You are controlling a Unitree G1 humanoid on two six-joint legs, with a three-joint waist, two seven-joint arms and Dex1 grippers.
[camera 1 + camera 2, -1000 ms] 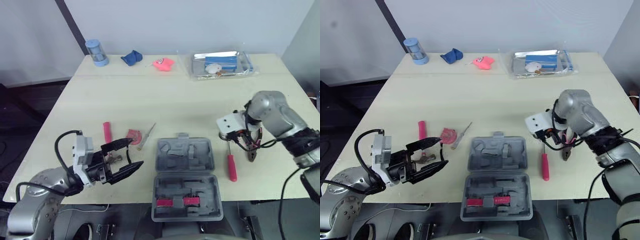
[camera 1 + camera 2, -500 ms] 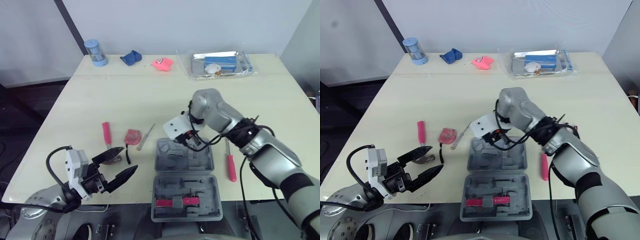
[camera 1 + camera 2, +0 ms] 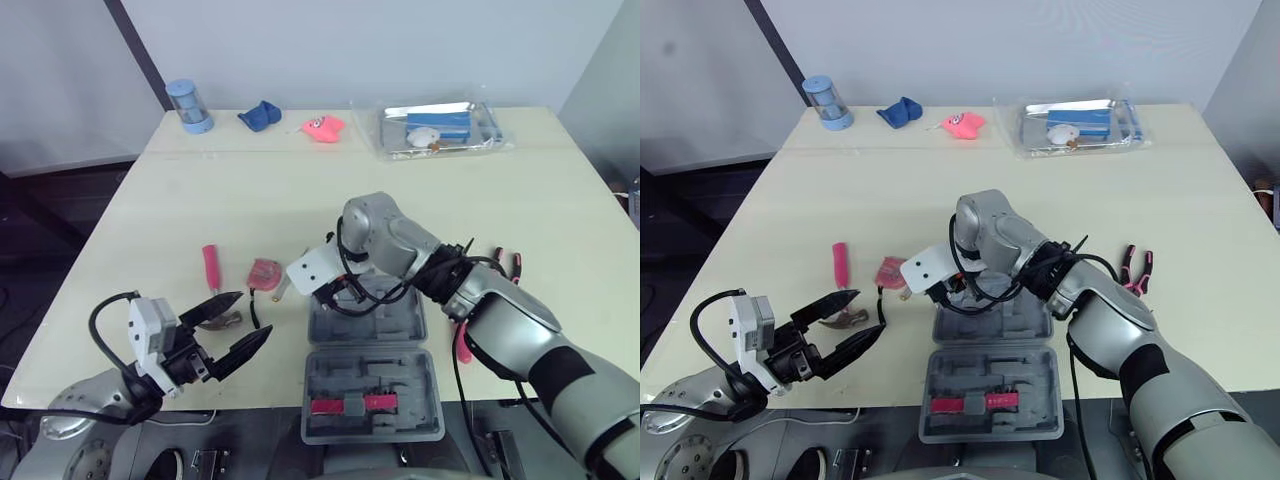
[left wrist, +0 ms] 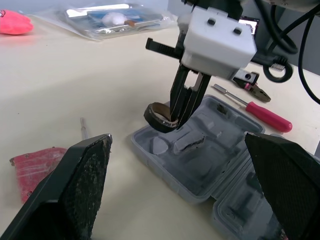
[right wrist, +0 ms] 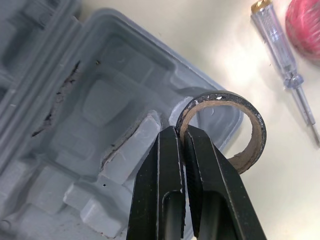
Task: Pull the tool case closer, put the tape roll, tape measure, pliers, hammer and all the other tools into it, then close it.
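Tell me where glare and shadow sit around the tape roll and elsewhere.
Right wrist view: bright glare on the table beside the tape roll, which the right gripper pinches; a soft shadow rims the case recess beneath it. Left eye view: the shiny tray at the far edge shows reflections.

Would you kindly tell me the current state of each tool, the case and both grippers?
Tool case: open, both halves lying flat.
Tape roll: pinched by its wall, at a corner of the case, not yet released.
Right gripper: fingers shut on the tape roll.
Left gripper: fingers open, holding nothing.
Pliers: lying outside the case.
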